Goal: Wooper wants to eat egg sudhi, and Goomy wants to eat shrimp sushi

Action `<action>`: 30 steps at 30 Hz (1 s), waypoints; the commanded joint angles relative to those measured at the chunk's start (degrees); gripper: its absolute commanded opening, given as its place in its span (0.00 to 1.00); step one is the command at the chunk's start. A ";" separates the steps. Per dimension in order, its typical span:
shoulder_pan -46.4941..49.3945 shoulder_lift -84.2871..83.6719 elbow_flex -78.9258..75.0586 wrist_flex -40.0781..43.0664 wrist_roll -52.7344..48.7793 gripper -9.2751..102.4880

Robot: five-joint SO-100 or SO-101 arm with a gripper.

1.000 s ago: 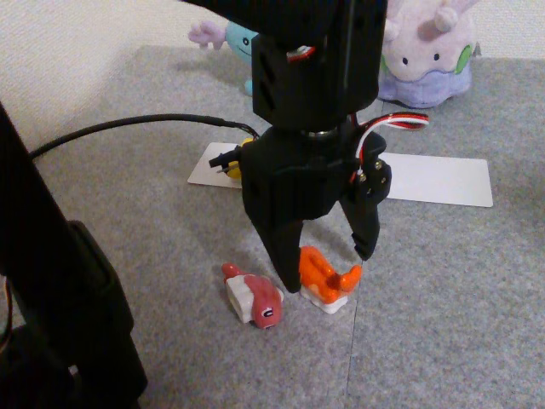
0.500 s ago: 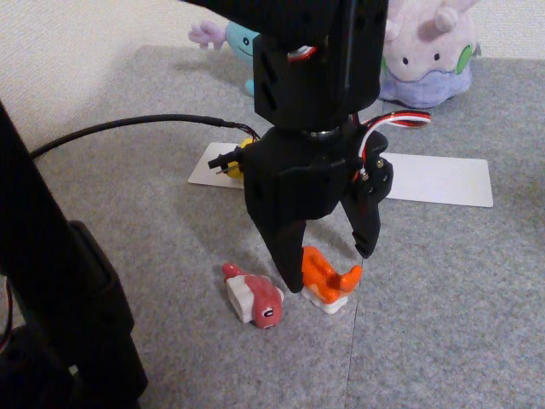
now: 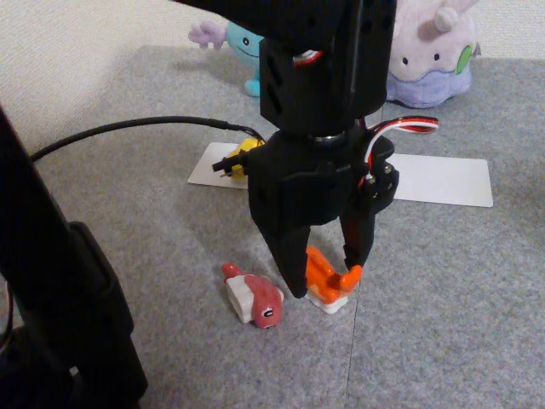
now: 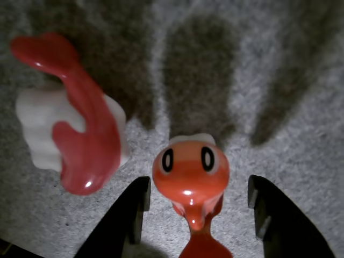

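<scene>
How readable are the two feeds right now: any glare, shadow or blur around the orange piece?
Wrist view: shrimp sushi sharp, with a small glare spot; finger shadows darken the carpet behind it. Fixed view: soft, even light; the dark arm hides part of the shrimp sushi, and the gripper straddles it.

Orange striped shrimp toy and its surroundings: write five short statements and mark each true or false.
1. The gripper has its fingers open on either side of the orange striped shrimp toy on its white rice base. True.
2. The dark pink-red fish toy on a white base lies on the white card. False: it lies on the grey carpet.
3. The pale lilac blob plush sits at the carpet's far edge. True.
4. The shrimp toy hangs in the air. False: it rests on the carpet.
5. A black cable crosses the carpet. True.
</scene>
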 commanded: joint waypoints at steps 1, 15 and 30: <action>0.70 0.26 -0.18 -1.23 -0.44 0.27; 0.44 0.18 -0.09 -1.05 -0.18 0.27; 0.53 -3.69 -0.09 -2.02 0.44 0.27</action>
